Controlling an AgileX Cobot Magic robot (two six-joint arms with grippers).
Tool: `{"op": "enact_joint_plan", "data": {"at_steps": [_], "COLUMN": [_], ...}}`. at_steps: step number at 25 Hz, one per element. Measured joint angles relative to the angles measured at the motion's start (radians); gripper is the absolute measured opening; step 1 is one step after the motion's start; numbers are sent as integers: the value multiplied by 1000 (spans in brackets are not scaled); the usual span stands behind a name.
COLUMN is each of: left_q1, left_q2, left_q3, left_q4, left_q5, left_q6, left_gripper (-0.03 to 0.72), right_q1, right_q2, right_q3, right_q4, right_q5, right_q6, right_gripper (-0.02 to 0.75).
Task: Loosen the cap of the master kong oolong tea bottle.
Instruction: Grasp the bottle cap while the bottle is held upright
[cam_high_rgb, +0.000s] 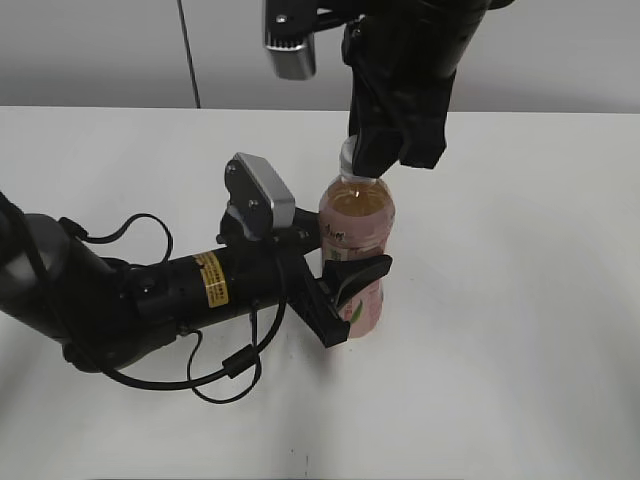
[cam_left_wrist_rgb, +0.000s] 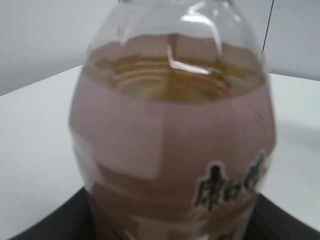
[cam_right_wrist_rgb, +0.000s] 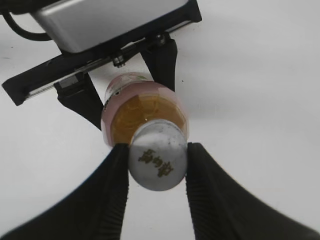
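The master kong oolong tea bottle stands upright on the white table, clear with amber tea and a pink label. My left gripper is shut on its lower body from the left; the bottle fills the left wrist view, with dark fingers at both bottom corners. My right gripper comes down from above and is shut on the cap. In the right wrist view the white cap with its dark logo sits between the two ribbed black fingers, above the bottle's shoulder.
The white table extends all around the bottle. The left arm with its silver camera block and loose black cable lies across the table's left side. A grey wall stands behind.
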Motion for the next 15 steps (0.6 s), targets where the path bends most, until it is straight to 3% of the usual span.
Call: {"op": "enact_joint_plan", "data": {"at_steps": [10, 15], "left_q1": [0, 0], "left_q2": [0, 0], "left_q3": [0, 0], "left_q4": [-1, -1], "left_q5": [0, 0], "left_q6": [-1, -1], "left_gripper": [382, 382], "right_q1": [0, 0], "right_q2": [-2, -20], "right_q3": [0, -29], "right_q4": [0, 0], "right_q5": [-1, 3], "right_q6": [-20, 57], "right_gripper": [269, 269]}}
